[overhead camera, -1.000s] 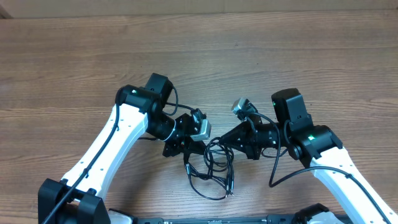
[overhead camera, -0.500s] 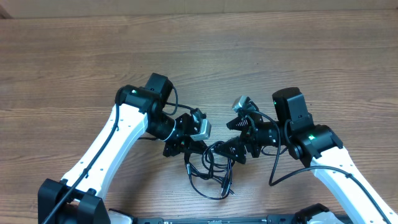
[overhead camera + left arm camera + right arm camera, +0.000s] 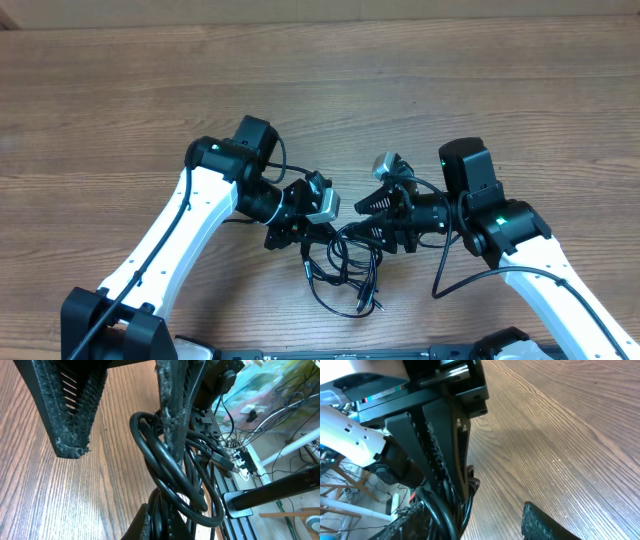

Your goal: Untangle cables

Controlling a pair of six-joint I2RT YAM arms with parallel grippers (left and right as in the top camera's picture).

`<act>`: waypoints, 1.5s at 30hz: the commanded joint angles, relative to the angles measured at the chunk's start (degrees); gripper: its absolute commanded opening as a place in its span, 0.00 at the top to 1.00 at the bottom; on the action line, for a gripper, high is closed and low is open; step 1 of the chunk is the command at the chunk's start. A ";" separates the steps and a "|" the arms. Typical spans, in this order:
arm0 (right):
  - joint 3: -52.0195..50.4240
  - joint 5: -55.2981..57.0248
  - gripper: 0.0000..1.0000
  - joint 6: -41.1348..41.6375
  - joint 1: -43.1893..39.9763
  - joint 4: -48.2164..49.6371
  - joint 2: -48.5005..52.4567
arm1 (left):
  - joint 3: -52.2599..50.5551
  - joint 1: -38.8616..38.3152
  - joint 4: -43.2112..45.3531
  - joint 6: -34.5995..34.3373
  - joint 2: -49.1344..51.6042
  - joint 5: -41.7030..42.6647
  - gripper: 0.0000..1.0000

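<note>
The cables [image 3: 343,272] hang as a small tangle of thin black loops above the wooden surface [image 3: 400,90], near its front edge and midway between the two arms. The top of the bundle is lifted up to the left gripper [image 3: 300,236], whose jaws are closed on the strands. In the right wrist view its two fingers stand pressed close together, with the cords bunched at their tips. In the left wrist view a thick loop of cord curls around one of the fingers and drops away below it. The right gripper [image 3: 357,220] points in from the other side, just beside the left one. Its jaws stand apart, one finger above the other in the overhead view, with the upper part of the tangle lying in the gap between them and not pinched. Below both grippers, loose loops trail towards the front edge, and one strand ends in a small plug [image 3: 366,301] hanging above the wood.
</note>
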 commanded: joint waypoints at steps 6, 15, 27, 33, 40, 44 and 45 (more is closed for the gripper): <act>1.40 -2.25 0.39 -0.09 -0.02 0.26 -0.04 | 0.09 -0.46 0.81 4.52 -0.24 5.77 0.96; 1.40 -3.08 0.40 -0.09 -0.02 0.07 -0.04 | 0.09 -0.46 2.32 4.50 -0.24 5.79 0.96; 1.40 -3.08 0.96 -0.07 -0.02 -0.13 -0.04 | 0.09 -0.46 2.89 4.50 -0.24 5.73 0.96; 1.40 -3.08 0.96 -0.07 -0.04 -0.09 -0.04 | 0.09 -0.46 2.89 4.50 -0.24 5.31 0.96; 1.46 -7.61 0.96 0.44 -0.20 5.29 -0.04 | 0.07 -0.46 1.86 4.50 -0.24 5.31 0.96; 1.46 -7.56 0.96 1.79 -0.20 10.73 -0.04 | 0.07 -0.46 1.55 2.97 -0.24 5.05 0.95; 1.46 -7.56 0.96 1.84 -0.20 11.91 -0.04 | 0.07 -0.46 1.33 2.95 -0.24 5.03 0.96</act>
